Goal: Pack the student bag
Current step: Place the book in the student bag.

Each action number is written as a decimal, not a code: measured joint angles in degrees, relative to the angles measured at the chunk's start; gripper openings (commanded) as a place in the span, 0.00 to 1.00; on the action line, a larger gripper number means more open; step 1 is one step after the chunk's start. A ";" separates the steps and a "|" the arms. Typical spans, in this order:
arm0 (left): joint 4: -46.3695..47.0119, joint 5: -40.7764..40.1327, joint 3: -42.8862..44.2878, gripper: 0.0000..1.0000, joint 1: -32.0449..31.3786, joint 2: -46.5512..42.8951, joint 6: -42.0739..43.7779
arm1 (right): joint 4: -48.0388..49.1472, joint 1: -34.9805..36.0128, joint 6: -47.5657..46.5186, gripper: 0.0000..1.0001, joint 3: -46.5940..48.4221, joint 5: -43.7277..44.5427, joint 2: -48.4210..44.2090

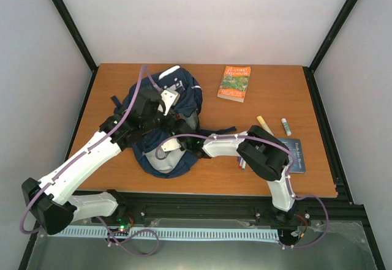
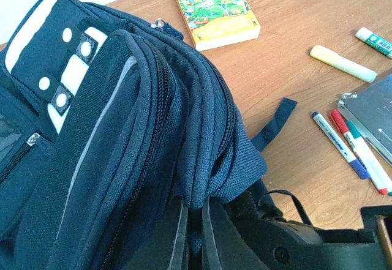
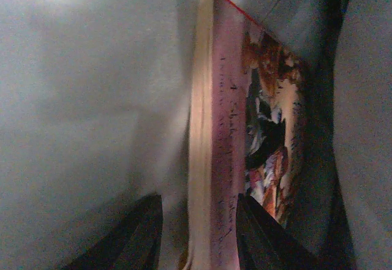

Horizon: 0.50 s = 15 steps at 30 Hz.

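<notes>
The navy student bag (image 1: 191,95) lies at the left middle of the table, its mouth toward the right arm. My left gripper (image 2: 193,206) is on top of it, shut on a raised fold of its blue fabric (image 2: 202,160). My right gripper (image 3: 198,198) is inside the bag's dim interior. A paperback with a pink spine (image 3: 226,129) stands on edge between its jaws. The jaws are open: the left finger (image 3: 144,227) stands off the page edge, and the right finger (image 3: 257,233) is by the cover. In the top view the right gripper is hidden in the bag.
An orange-and-green book (image 1: 234,82) lies at the back of the table. To the right of the bag are a yellow highlighter (image 1: 264,123), a glue stick (image 1: 286,126), some pens (image 2: 352,150) and a dark notebook (image 1: 299,157) partly under the right arm.
</notes>
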 measured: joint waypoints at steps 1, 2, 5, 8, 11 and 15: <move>0.00 0.00 0.00 0.01 0.00 0.11 0.00 | -1.25 0.02 0.83 0.36 -0.17 -0.28 -0.44; 0.02 0.00 0.00 0.01 -0.02 0.22 0.00 | -2.05 0.04 1.55 0.36 -0.46 -0.46 -0.92; 0.00 -0.02 0.00 0.01 -0.07 0.35 -0.02 | -5.03 0.35 3.91 0.38 -1.79 -1.07 -3.50; 0.00 -0.17 0.00 0.01 -0.13 0.61 -0.02 | -8.35 1.27 6.56 0.38 -2.93 -2.14 -7.15; 0.02 -0.61 0.00 0.01 -0.22 1.18 -0.07 | -11.87 2.60 9.94 0.39 -3.93 -4.11 -11.30; -0.07 -0.81 0.37 0.01 -0.24 3.04 -0.42 | -16.76 3.52 14.82 0.39 -5.18 -7.58 -16.48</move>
